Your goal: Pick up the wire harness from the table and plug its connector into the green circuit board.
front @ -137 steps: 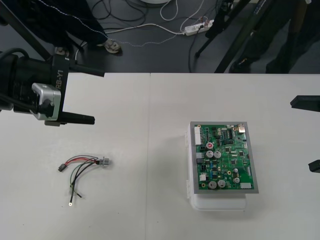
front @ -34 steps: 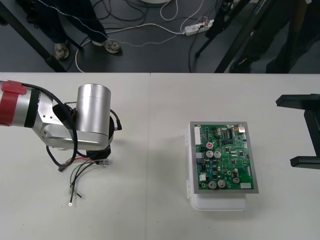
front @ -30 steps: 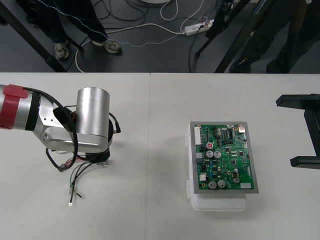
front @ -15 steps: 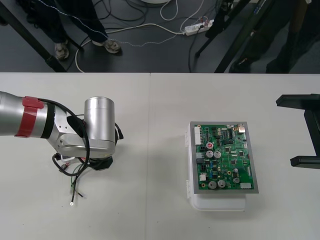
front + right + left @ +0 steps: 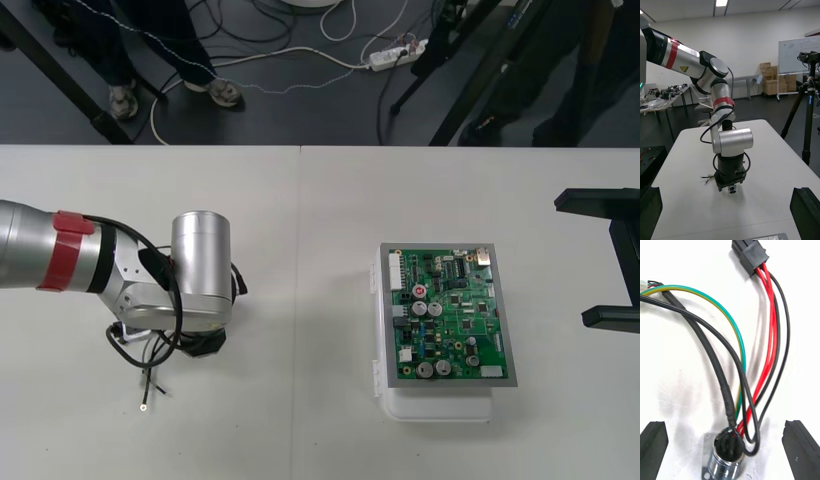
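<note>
The wire harness lies flat on the table under my left gripper. Its red and black wires run from the black plug to the round metal socket. That socket sits between the open fingers, untouched by either. From the front, the left wrist covers most of the harness; loose wire ends stick out below it. In the right wrist view the left gripper points straight down over the socket. The green circuit board rests on its white base. My right gripper waits open at the right edge.
A seam runs down the table between the harness and the board. Bare tabletop separates them. Beyond the far edge, cables and a power strip lie on the dark floor.
The left arm has swung over the harness and come down toward the near edge, so its wrist now covers the plug and socket. The right gripper stays at the right edge.
</note>
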Action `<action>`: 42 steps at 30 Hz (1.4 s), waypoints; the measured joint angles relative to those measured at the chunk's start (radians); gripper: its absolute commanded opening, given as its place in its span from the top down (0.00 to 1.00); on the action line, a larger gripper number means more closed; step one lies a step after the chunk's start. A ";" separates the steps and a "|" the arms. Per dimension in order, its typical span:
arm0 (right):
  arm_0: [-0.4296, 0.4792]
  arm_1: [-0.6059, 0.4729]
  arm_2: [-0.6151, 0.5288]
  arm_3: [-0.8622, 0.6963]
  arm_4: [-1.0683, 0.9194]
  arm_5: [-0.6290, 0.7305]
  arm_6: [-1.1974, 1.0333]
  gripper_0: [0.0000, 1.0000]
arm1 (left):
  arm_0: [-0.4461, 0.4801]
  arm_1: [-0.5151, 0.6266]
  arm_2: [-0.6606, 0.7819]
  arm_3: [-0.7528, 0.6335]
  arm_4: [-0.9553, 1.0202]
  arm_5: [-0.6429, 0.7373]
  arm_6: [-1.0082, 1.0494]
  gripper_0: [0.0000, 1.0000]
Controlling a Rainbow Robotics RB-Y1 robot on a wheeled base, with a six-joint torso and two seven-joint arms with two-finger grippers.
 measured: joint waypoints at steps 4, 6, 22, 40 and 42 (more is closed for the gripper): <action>0.000 0.000 0.000 0.002 0.000 0.000 0.000 0.00 | 0.005 -0.027 0.000 0.036 -0.001 0.000 -0.001 0.10; 0.000 0.000 0.000 0.002 0.000 0.000 0.000 0.00 | 0.005 -0.044 0.000 0.057 -0.001 0.000 -0.004 0.10; 0.000 0.000 0.000 0.003 0.000 0.000 0.000 0.00 | 0.006 -0.070 0.000 0.088 0.000 0.025 -0.007 0.31; 0.000 0.000 0.000 0.003 0.000 0.000 0.000 0.00 | 0.010 -0.070 0.014 0.109 0.001 0.025 -0.007 1.00; 0.000 0.000 0.000 0.003 0.000 0.000 0.000 0.00 | 0.011 -0.070 0.020 0.111 0.000 0.025 -0.007 1.00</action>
